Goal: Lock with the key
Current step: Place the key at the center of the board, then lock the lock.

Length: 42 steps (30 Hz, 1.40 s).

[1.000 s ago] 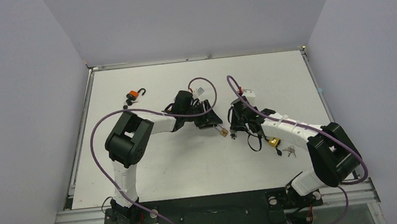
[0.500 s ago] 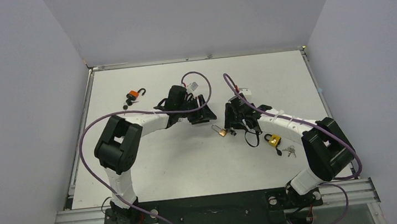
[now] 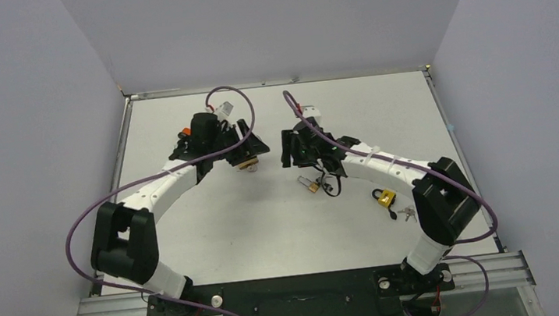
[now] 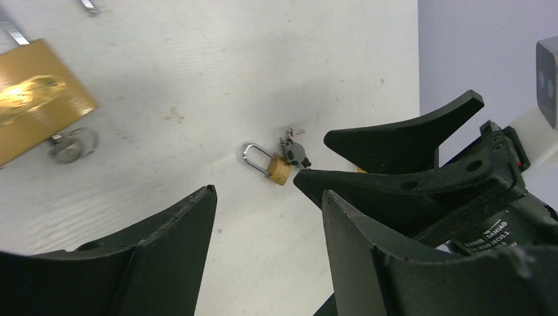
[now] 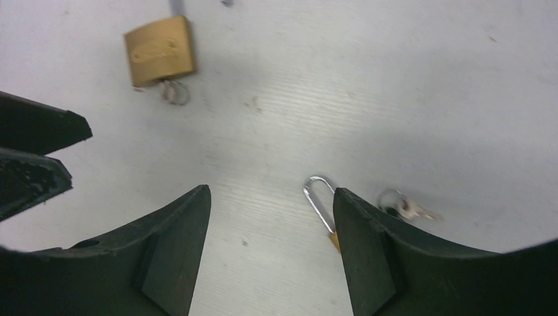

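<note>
The right hand (image 5: pixel 271 191) is spread wide and empty, hovering over the table (image 5: pixel 408 79). Just ahead of the finger on the right of its wrist view lies the small padlock (image 5: pixel 320 199). The silver shackle points away from the wrist and the brass body runs back under that finger's edge. Its long axis therefore lies roughly along the fingers, a little slanted. The key (image 5: pixel 403 209) lies just beside it, past the same finger; whether it sits in the keyway I cannot tell.

Seen from above, this padlock lies on the base side of the right hand and near it. The left hand (image 3: pixel 250 150), also spread and holding nothing, hangs over a larger brass padlock (image 3: pixel 246 164), well apart from the small one.

In my judgement the right arm is the nearer one. Its present move is a shift away from that finger's side, toward the larger brass padlock.
</note>
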Each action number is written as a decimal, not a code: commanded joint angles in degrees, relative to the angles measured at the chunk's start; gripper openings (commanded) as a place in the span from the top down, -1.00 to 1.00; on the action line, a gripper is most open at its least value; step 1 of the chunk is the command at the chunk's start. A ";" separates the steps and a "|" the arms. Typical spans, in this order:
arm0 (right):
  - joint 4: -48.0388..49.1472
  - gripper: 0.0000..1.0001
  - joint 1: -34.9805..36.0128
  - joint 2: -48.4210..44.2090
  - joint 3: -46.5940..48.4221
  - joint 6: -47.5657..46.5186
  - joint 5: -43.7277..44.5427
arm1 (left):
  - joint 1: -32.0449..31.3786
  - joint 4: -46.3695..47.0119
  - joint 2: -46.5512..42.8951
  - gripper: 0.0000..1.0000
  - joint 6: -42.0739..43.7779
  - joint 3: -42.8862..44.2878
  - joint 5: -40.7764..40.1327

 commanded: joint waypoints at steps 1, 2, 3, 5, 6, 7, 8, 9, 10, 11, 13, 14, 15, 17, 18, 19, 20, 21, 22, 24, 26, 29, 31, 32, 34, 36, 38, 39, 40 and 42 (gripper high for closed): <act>2.88 -0.30 3.34 7.50 8.81 -1.39 1.94 | 5.45 -6.87 -7.17 -0.17 2.79 -3.20 -1.78; 2.80 -0.31 3.68 9.97 10.05 -1.50 2.71 | 6.16 -7.47 -9.20 -0.18 2.97 -3.60 -1.71; 2.73 -0.31 4.61 11.08 12.54 -1.58 3.64 | 7.38 -8.52 -10.12 -0.18 3.08 -4.20 -1.83; 2.52 -0.33 5.81 14.61 16.21 -2.08 4.82 | 8.63 -10.97 -12.69 -0.19 3.24 -4.70 -2.72; 2.38 -0.35 6.14 17.02 17.40 -2.22 5.11 | 8.90 -11.98 -14.16 -0.20 3.61 -4.70 -3.92; 2.26 -0.36 6.72 18.34 19.96 -2.59 5.26 | 9.32 -14.28 -15.36 -0.20 3.75 -4.50 -5.47; 1.79 -0.37 6.95 21.05 21.25 -2.78 5.28 | 9.55 -15.53 -15.93 -0.20 4.09 -4.34 -6.34; 1.43 -0.38 7.30 22.51 24.18 -3.32 5.30 | 10.14 -18.14 -16.94 -0.20 4.25 -4.10 -8.08; 0.44 -0.39 7.46 25.08 25.78 -3.50 5.30 | 10.88 -20.19 -17.51 -0.20 4.50 -4.20 -8.70; -0.03 -0.40 7.76 27.52 28.54 -4.01 5.33 | 11.30 -20.90 -18.86 -0.20 4.72 -4.40 -9.70; -0.87 -0.43 8.05 30.48 32.28 -4.84 5.79 | 12.63 -22.25 -21.20 -0.21 5.05 -5.44 -10.32; -1.43 -0.45 8.19 31.44 34.40 -5.14 5.99 | 13.83 -23.02 -22.06 -0.21 5.27 -6.07 -10.39; -1.72 -0.48 8.26 33.38 35.55 -5.65 6.33 | 14.44 -23.46 -23.62 -0.22 5.37 -6.31 -10.34; -3.54 -0.51 8.29 36.11 39.10 -6.33 6.59 | 16.47 -24.71 -25.59 -0.23 5.83 -6.92 -9.90; -4.09 -0.51 8.30 37.03 41.34 -6.54 6.60 | 17.85 -25.62 -26.23 -0.24 6.15 -6.99 -9.66; -5.20 -0.52 8.31 38.73 42.44 -7.07 6.68 | 18.43 -26.21 -27.25 -0.25 6.33 -7.03 -9.26; -5.76 -0.53 8.32 39.44 44.55 -7.31 6.79 | 19.72 -27.38 -27.72 -0.25 6.63 -6.84 -9.07; -6.92 -0.55 8.37 41.02 45.59 -7.84 7.06 | 20.33 -27.79 -28.51 -0.26 6.79 -6.69 -8.58; -7.53 -0.55 8.49 41.81 47.75 -8.13 7.17 | 21.10 -28.72 -28.87 -0.26 7.03 -6.60 -8.52; -9.77 -0.58 8.92 43.90 51.05 -9.39 7.68 | 21.58 -29.22 -30.04 -0.27 6.97 -6.46 -8.80; -12.16 -0.60 9.59 46.01 54.37 -10.33 8.58 | 21.76 -28.85 -30.96 -0.28 6.38 -6.93 -8.69; -15.66 -0.61 10.26 48.99 57.52 -11.04 10.06 | 22.25 -28.44 -31.43 -0.29 5.85 -7.63 -7.99; -16.91 -0.61 10.53 49.71 58.27 -11.20 11.55 | 22.26 -28.29 -31.51 -0.29 5.90 -7.82 -7.71; -17.24 -0.61 10.62 49.80 58.29 -11.31 12.25 | 22.26 -28.23 -31.59 -0.29 5.90 -7.84 -7.65; -17.75 -0.61 10.94 49.41 57.95 -11.95 13.38 | 22.33 -27.90 -31.75 -0.30 5.78 -7.95 -7.52; -18.00 -0.61 11.50 49.26 57.61 -12.64 14.44 | 22.30 -27.31 -31.85 -0.30 5.39 -8.25 -7.26; -18.18 -0.59 11.72 49.40 57.66 -12.87 14.34 | 22.34 -26.93 -31.78 -0.30 5.05 -8.48 -6.99; -18.18 -0.58 11.74 49.39 57.75 -12.90 14.18 | 22.35 -26.72 -31.87 -0.30 4.74 -8.50 -6.93; -18.17 -0.52 11.75 49.49 57.81 -12.94 14.05 | 22.35 -26.63 -32.03 -0.30 4.62 -8.53 -6.86; -18.22 -0.33 11.75 49.79 58.18 -13.17 12.89 | 23.64 -26.45 -32.42 -0.30 4.24 -8.56 -6.92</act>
